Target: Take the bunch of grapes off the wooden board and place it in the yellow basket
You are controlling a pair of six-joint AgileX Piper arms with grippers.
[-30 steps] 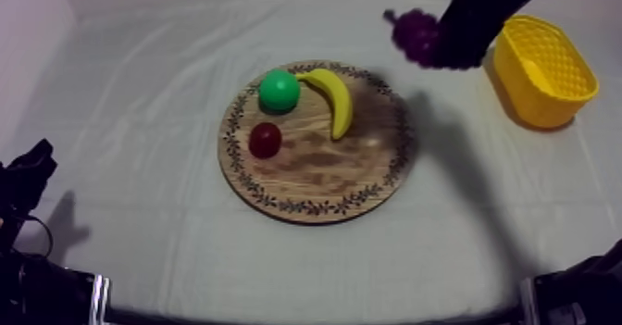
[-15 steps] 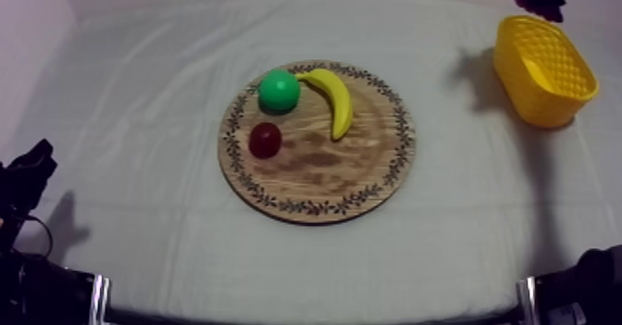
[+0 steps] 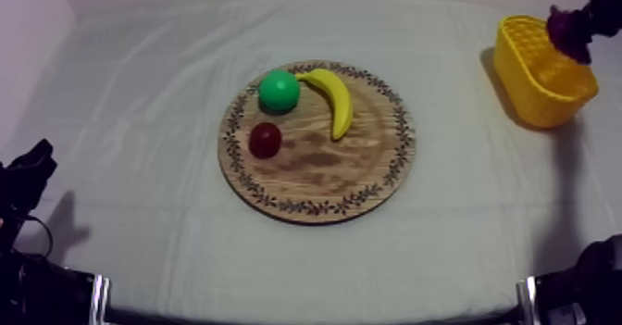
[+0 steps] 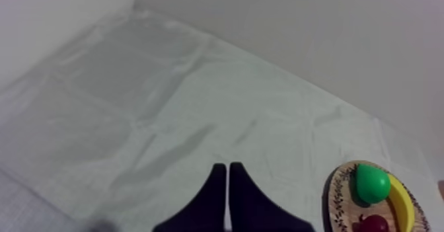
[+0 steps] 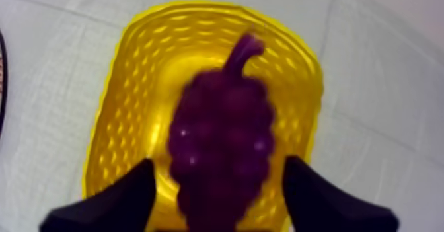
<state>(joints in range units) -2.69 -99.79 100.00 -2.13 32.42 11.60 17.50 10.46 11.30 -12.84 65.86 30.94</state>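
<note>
The grapes [image 5: 221, 142] are seen just over the mouth of the yellow basket [image 5: 132, 43], an oval with a latticed wall. They are flanked by the fingers of the right tool [image 5: 219, 163], which are spread wide, with yellow showing at each side of the bunch. The bunch is knobbly and purple. Its long axis is laid along the basket's length, and its stem is turned toward the rim farthest from the tool. Well apart from the basket, a round wooden board [image 3: 370, 176] is loaded with a banana [image 3: 338, 97], a pear [image 3: 279, 90] and a small red fruit [image 3: 265, 140]. The left tool [image 4: 227, 172] is closed to a narrow wedge over the worktop [image 4: 165, 116], far from the basket.

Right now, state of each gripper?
Left gripper: shut, empty.
Right gripper: open; grapes in the gap, over basket.
</note>
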